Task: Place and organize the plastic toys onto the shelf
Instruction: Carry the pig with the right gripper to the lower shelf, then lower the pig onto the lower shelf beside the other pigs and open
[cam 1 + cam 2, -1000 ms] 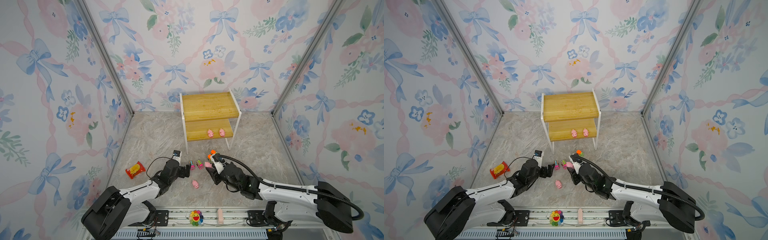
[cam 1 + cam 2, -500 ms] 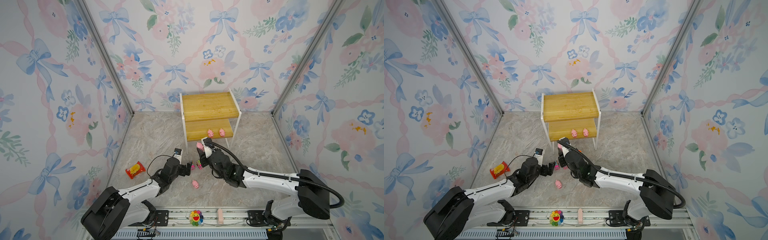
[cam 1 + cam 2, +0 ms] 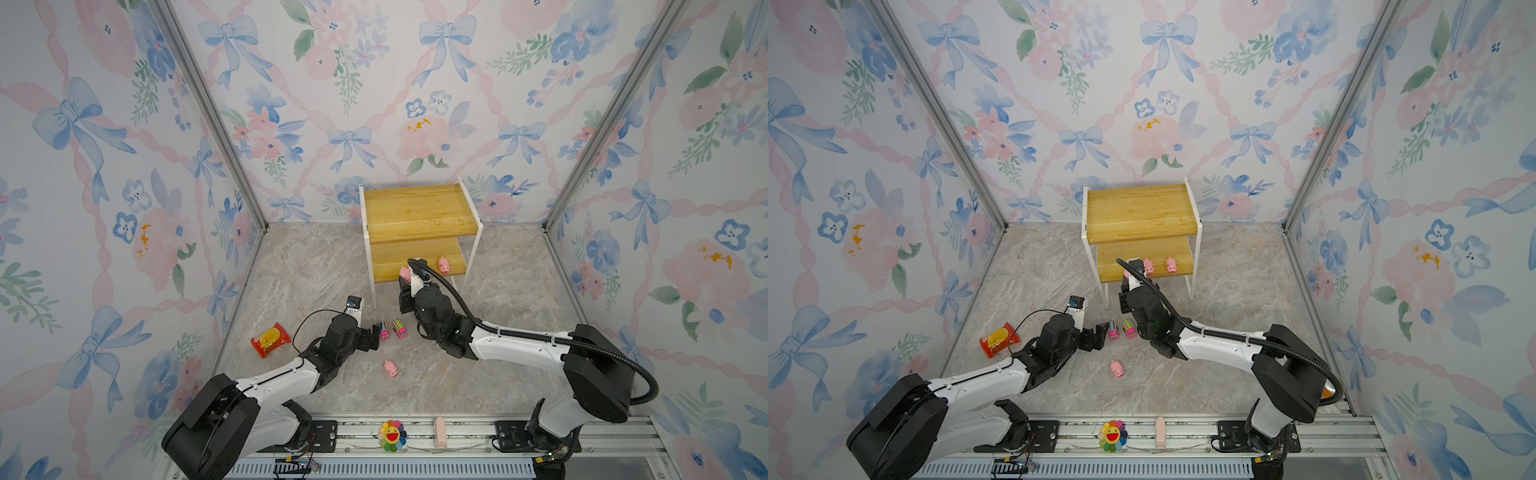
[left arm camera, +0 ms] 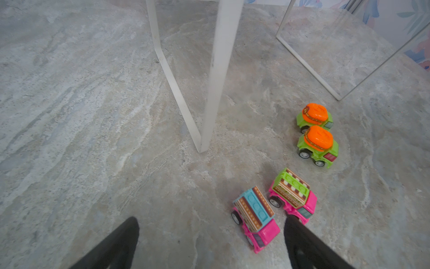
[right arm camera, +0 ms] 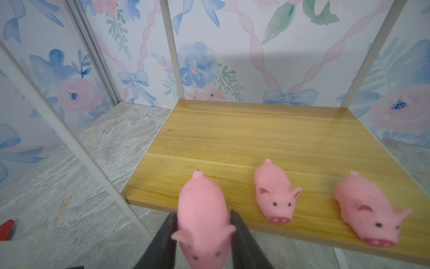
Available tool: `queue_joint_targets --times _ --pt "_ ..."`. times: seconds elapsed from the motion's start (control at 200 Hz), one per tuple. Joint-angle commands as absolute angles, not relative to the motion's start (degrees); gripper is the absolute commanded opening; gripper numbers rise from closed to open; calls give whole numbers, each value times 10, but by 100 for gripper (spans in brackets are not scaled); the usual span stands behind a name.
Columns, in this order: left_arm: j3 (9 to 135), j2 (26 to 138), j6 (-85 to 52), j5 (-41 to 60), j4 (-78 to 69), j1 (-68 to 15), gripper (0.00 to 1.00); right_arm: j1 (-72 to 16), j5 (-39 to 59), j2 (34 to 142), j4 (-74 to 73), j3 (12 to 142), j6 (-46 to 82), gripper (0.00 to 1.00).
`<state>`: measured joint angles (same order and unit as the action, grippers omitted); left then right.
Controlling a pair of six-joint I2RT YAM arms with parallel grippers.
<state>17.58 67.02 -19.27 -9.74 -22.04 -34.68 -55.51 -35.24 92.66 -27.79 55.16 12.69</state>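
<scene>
My right gripper [image 5: 203, 213] is shut on a pink pig [image 5: 200, 198], held at the front left edge of the shelf's lower board [image 5: 267, 139]. Two more pigs [image 5: 274, 198] [image 5: 367, 214] stand on that board to its right. The shelf [image 3: 419, 212] stands at the back in both top views. A fourth pig [image 3: 390, 368] lies on the floor. My left gripper [image 4: 211, 220] is open and low over the floor, with a pink truck [image 4: 254, 216] between its fingers. A second pink truck [image 4: 293, 195] and two green trucks [image 4: 314, 116] [image 4: 317, 144] stand beyond.
The shelf's white front leg [image 4: 216, 69] stands just beyond the left gripper. A red snack packet [image 3: 270, 340] lies by the left wall. A rainbow flower [image 3: 392, 434] sits on the front rail. My right arm hides the green trucks in both top views.
My right gripper has carried the pig from the floor beside the trucks up and back to the shelf's lower board. The left arm has barely moved.
</scene>
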Motion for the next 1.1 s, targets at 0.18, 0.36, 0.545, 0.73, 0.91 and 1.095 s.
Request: queue_joint_targets --times 0.18,0.36,0.545,0.73,0.91,1.095 --pt "183 672 -181 -99 -209 -338 98 -541 -347 977 -320 590 128 39" --pt "185 681 -181 -99 -210 -335 98 -536 -342 989 -328 598 126 39" --pt "189 687 -181 -100 -209 -334 98 -533 -339 998 -327 606 122 39" --pt "192 694 -180 -101 -210 -332 98 -530 -337 1005 -326 613 120 39" --pt "192 697 -182 -106 -209 -330 98 -529 -335 1010 -327 615 118 39" --pt "188 689 -184 -113 -209 -330 98 -526 -337 1012 -327 618 116 39"
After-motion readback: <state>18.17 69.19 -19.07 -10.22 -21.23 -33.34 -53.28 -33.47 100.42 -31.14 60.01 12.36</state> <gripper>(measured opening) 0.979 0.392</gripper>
